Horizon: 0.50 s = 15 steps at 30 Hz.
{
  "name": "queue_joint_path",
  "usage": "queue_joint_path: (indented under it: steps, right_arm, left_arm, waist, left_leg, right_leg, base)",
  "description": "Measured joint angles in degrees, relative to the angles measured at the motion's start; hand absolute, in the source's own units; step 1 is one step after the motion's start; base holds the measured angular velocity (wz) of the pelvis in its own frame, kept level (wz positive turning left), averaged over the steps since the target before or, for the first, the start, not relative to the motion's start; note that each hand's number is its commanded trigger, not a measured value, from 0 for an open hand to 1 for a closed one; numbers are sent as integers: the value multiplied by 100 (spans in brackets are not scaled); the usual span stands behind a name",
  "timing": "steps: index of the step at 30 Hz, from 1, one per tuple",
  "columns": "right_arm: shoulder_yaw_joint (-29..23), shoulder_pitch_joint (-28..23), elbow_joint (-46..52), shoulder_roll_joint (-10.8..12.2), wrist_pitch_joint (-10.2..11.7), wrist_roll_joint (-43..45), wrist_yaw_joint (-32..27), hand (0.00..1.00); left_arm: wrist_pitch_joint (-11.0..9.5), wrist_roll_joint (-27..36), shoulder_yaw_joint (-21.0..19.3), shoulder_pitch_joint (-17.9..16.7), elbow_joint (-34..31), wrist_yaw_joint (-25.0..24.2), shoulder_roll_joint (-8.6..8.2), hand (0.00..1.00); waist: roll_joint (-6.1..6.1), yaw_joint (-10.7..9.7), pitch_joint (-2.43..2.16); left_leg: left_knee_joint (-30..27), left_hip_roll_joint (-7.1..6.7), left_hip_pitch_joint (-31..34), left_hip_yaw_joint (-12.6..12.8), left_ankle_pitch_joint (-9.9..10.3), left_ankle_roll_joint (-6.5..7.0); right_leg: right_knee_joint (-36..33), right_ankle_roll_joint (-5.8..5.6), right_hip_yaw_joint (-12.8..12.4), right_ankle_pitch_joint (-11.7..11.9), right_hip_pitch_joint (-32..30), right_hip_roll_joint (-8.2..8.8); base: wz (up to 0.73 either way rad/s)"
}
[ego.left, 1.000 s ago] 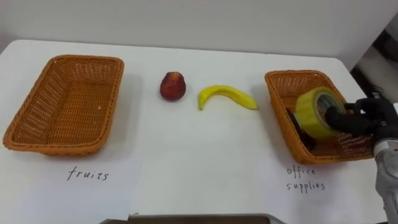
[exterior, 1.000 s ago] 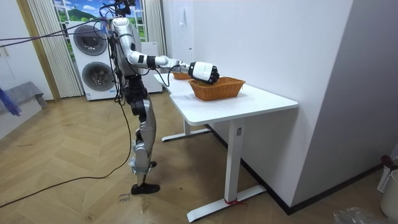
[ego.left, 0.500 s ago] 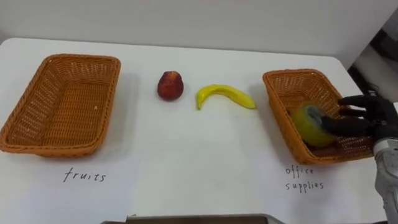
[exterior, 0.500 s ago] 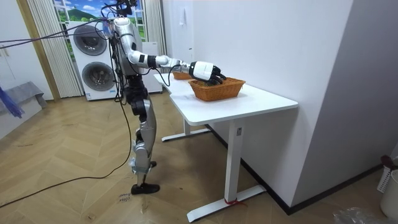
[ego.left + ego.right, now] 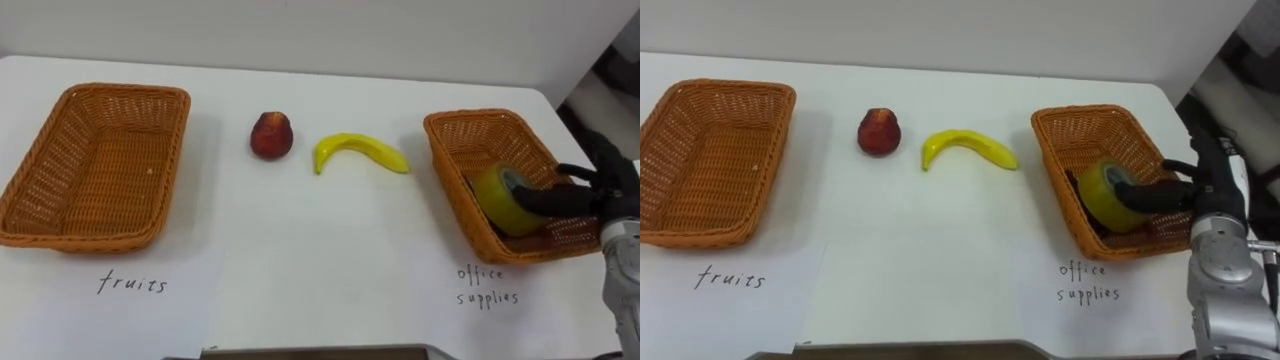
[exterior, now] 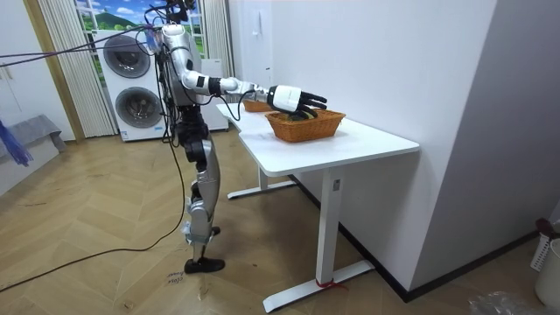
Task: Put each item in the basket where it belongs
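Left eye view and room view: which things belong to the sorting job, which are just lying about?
Job:
- tape roll, lying in the right basket
- banana
- red fruit
- left basket
- right hand, open, fingers at the tape roll

Lying about:
- washing machines
- curtain

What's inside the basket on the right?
A yellow tape roll lies in the right basket, with the right robot hand reaching to it with straight fingers. A dark thing shows beside the roll. Most of it is covered, so I cannot tell what it is.
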State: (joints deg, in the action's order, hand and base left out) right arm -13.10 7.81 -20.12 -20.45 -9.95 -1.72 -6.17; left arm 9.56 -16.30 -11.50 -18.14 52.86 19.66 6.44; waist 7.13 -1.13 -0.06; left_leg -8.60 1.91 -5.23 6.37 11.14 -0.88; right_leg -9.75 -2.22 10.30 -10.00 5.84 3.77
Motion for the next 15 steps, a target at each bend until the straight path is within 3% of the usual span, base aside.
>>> queue_joint_path:
  steps: [9, 15]
  right_arm:
    - [-5, 152, 119, -15, -4, 54, -8, 0]
    - [-1, 159, 845, -18, -15, 207, -7, 0]
  left_arm:
    - [-8, -4, -8, -1, 1, -1, 11, 0]
    - [-6, -5, -18, -60, 3, 6, 21, 0]
  waist:
    - [-36, -28, -15]
    - [-43, 8, -19]
  left_leg:
    - [-15, 0, 30, 5, -1, 0]
    - [-17, 2, -52, 83, -2, 1]
  right_leg:
    - [-5, 0, -7, 0, -33, 1]
    - [-2, 0, -51, 0, 1, 4]
  base:
    - [0]
    - [-5]
